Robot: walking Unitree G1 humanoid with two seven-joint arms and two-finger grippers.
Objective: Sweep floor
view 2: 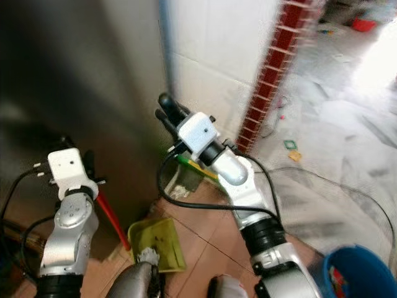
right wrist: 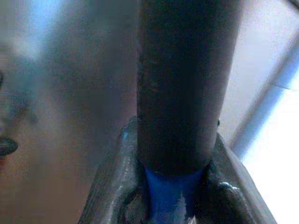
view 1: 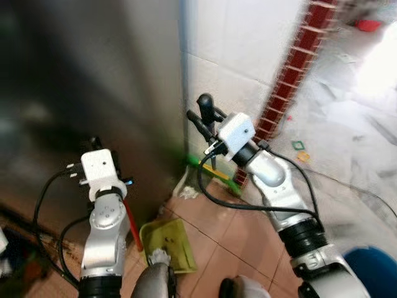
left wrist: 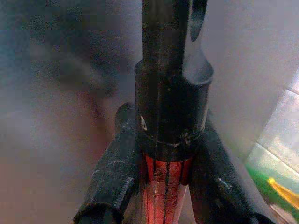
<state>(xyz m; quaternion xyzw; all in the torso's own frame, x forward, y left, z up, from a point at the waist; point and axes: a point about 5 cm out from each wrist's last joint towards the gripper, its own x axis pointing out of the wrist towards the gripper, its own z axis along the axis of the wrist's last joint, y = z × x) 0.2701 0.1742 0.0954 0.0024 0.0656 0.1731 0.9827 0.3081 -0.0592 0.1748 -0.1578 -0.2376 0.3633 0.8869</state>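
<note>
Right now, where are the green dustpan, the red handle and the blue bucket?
Green plastic dustpan (view 1: 167, 243): left eye view, its flat tray.
Red dustpan handle (view 1: 132, 226): left eye view, mid-shaft.
Blue round bucket (view 2: 356, 273): right eye view, its rim.

No text, label, brand, number or sign can be read in any view (the head views are blurred throughout). No marking can be made out on the white wrist housings, and none on the green dustpan (view 1: 169, 244) at 6 o'clock or the blue bucket (view 2: 356, 273) at 5 o'clock.
</note>
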